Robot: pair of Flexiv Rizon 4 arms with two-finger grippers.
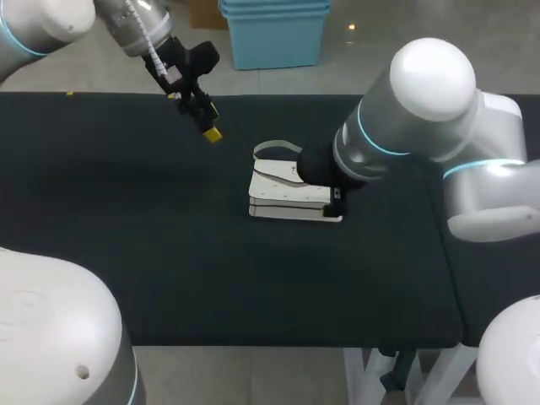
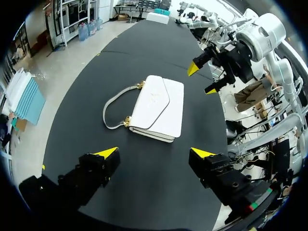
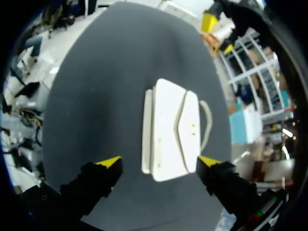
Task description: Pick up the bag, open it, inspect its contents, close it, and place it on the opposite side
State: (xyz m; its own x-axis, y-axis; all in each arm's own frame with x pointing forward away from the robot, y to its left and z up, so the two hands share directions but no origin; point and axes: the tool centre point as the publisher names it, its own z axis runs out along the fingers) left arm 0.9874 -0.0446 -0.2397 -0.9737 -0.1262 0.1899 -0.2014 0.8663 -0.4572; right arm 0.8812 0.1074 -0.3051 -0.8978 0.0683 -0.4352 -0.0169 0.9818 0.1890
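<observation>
Bag flat mid-frame on table, flap shut; left gripper, right gripper wide open, empty.

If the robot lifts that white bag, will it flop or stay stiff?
The bag will probably keep its shape, since its edges look crisp and boxy where it lies flat. Its thin strap lies in a loose loop, so it would likely dangle. The flap looks smooth, so it may be a bit slippery.

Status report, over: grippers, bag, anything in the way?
Left gripper open, short of white bag. Right gripper open, above it. Bag closed, flat on table. Nothing blocking.
</observation>
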